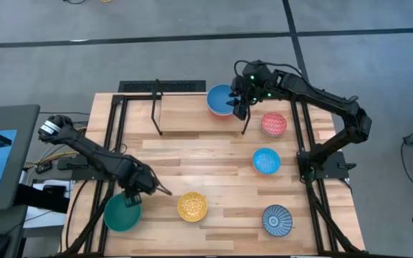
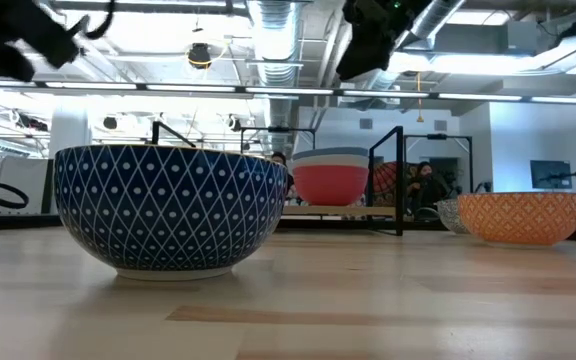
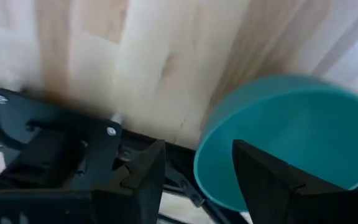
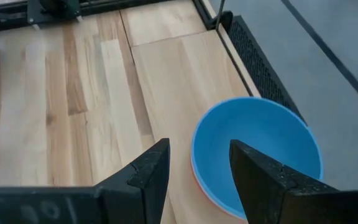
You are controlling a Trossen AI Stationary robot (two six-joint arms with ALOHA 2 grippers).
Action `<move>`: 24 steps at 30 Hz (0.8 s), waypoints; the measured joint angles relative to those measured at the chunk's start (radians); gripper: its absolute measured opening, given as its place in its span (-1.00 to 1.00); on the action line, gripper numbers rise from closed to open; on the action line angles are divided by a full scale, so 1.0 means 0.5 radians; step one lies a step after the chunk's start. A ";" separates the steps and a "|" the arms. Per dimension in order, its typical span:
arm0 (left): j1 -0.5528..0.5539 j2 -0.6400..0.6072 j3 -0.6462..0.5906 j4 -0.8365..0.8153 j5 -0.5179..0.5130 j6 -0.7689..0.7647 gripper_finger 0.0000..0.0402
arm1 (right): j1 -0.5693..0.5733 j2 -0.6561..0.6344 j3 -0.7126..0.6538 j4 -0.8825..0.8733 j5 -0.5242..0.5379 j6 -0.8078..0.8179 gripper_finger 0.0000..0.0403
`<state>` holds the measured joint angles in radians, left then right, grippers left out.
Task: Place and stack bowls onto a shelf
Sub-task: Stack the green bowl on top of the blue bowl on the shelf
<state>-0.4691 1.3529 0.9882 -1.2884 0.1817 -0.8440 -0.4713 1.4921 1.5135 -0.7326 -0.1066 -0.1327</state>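
Observation:
A blue bowl (image 1: 219, 99) tops a stack on the right end of the light-wood shelf (image 1: 185, 115). The low view shows the stack (image 2: 330, 178) as red-orange below, a white band, then blue. My right gripper (image 1: 239, 109) (image 4: 199, 144) is open above the stack, its fingers on either side of the blue bowl's (image 4: 260, 149) near rim. My left gripper (image 1: 131, 195) (image 3: 197, 149) is open at the table's near left corner. One finger is over the teal bowl's (image 1: 122, 213) (image 3: 291, 137) hollow and one is outside its wall. The teal bowl sits on the table.
On the table's right side are a pink-red patterned bowl (image 1: 274, 124), a light blue bowl (image 1: 266, 160) and a blue-white striped bowl (image 1: 277, 219). A yellow patterned bowl (image 1: 192, 206) sits near the teal one. The shelf's left part and the table's middle are bare wood.

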 joint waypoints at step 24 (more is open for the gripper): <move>-0.162 0.001 -0.340 0.398 0.039 0.035 -0.21 | 0.001 0.001 -0.001 -0.030 0.004 0.122 -0.05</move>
<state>-0.5499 1.3533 0.8181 -1.0894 0.2012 -0.8265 -0.4710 1.4925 1.5131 -0.7477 -0.1047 -0.0715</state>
